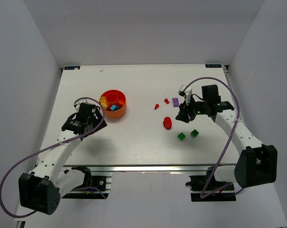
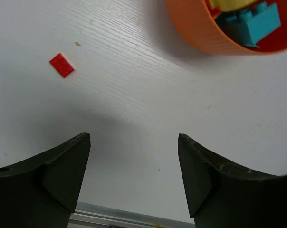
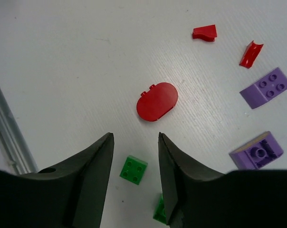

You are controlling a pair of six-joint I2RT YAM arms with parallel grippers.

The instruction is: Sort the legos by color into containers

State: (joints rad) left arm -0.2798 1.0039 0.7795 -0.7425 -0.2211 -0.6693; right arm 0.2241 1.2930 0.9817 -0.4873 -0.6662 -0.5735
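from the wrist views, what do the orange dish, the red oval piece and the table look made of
Orange dish: likely moulded plastic, matte, its outer wall smooth.
Red oval piece: plastic, smooth with a soft sheen and moulded edge tabs.
Table: white with fine parallel grain lines, laminate or painted wood; cannot tell which.

You have nothing legible here. The legos (image 3: 266,87) and the orange dish (image 2: 196,38) show no lettering you can read. On the table's (image 1: 134,142) far edge, a small label (image 1: 72,67) at eleven o'clock and a second label (image 1: 213,65) at one o'clock are too small to read.
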